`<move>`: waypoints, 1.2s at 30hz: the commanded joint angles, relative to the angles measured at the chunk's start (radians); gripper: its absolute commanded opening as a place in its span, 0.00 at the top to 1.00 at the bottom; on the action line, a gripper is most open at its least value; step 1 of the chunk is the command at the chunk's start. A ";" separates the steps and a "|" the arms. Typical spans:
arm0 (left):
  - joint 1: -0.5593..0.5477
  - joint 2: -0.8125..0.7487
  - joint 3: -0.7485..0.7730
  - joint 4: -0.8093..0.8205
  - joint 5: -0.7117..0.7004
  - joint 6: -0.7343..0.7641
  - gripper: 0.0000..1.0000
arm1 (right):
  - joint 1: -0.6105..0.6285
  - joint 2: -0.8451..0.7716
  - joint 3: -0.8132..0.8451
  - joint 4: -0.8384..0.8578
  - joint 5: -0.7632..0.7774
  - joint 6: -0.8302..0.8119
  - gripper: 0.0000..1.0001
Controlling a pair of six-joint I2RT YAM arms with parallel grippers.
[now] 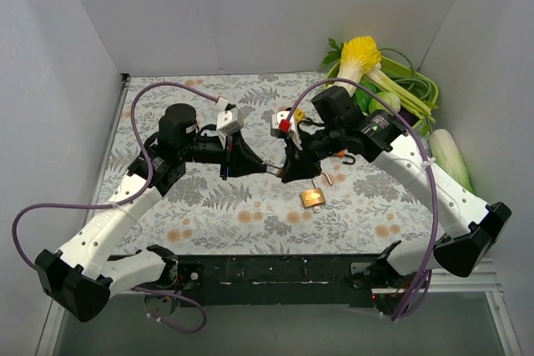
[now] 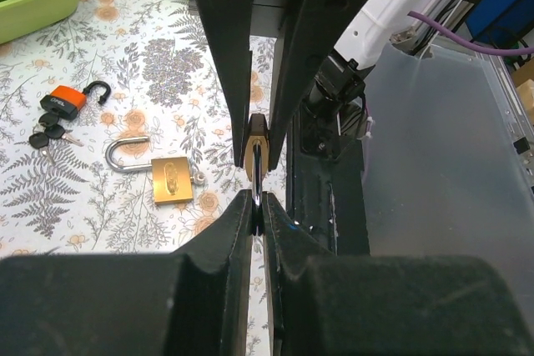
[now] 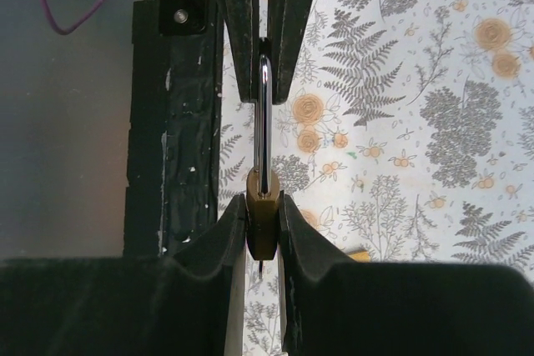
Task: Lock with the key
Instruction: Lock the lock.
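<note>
A small brass padlock is held in the air between my two grippers. My right gripper point(image 3: 264, 216) is shut on its brass body point(image 3: 264, 206), which also shows in the left wrist view point(image 2: 257, 149). My left gripper point(image 2: 257, 203) is shut on the silver shackle point(image 3: 264, 110). In the top view the left gripper point(image 1: 269, 167) and the right gripper point(image 1: 286, 174) meet tip to tip above the mat. A thin dark piece point(image 3: 260, 270) sticks out below the body; I cannot tell whether it is a key.
A second brass padlock point(image 2: 171, 179) lies on the floral mat with its shackle open, also in the top view point(image 1: 313, 198). An orange padlock point(image 2: 64, 101) with black keys point(image 2: 46, 134) lies beside it. A green basin point(image 1: 406, 89), vegetables and a cabbage point(image 1: 451, 158) stand at the back right. A black rail point(image 1: 275, 269) runs along the front.
</note>
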 commanded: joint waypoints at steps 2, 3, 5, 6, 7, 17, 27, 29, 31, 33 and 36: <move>-0.076 -0.001 -0.035 0.083 -0.048 0.000 1.00 | 0.022 0.018 0.074 0.164 -0.145 0.047 0.99; -0.079 0.001 -0.040 0.088 -0.051 -0.004 1.00 | 0.023 0.018 0.075 0.171 -0.151 0.054 0.99; -0.087 0.007 -0.053 0.102 -0.045 -0.016 1.00 | 0.022 0.013 0.074 0.185 -0.174 0.067 0.99; -0.090 0.008 -0.057 0.103 -0.039 -0.016 1.00 | 0.022 0.013 0.072 0.203 -0.183 0.077 0.99; -0.093 0.013 -0.060 0.102 -0.035 -0.016 1.00 | 0.020 0.012 0.074 0.211 -0.189 0.086 0.99; -0.139 0.039 -0.129 0.125 0.009 -0.056 1.00 | 0.005 0.018 0.069 0.320 -0.195 0.156 0.99; 0.120 0.080 -0.049 0.195 0.067 -0.316 0.97 | -0.047 -0.024 -0.063 0.360 -0.122 0.165 0.99; 0.160 0.085 -0.021 0.217 0.044 -0.375 0.71 | -0.069 -0.030 -0.089 0.451 -0.074 0.209 0.99; 0.201 0.079 -0.018 0.270 -0.014 -0.478 0.53 | -0.086 -0.034 -0.120 0.525 0.004 0.289 0.99; 0.235 0.079 -0.006 0.280 -0.072 -0.537 0.37 | -0.110 -0.030 -0.134 0.628 0.064 0.368 0.99; 0.324 0.100 0.014 0.284 -0.198 -0.698 0.20 | -0.118 -0.014 -0.135 0.723 0.197 0.421 0.99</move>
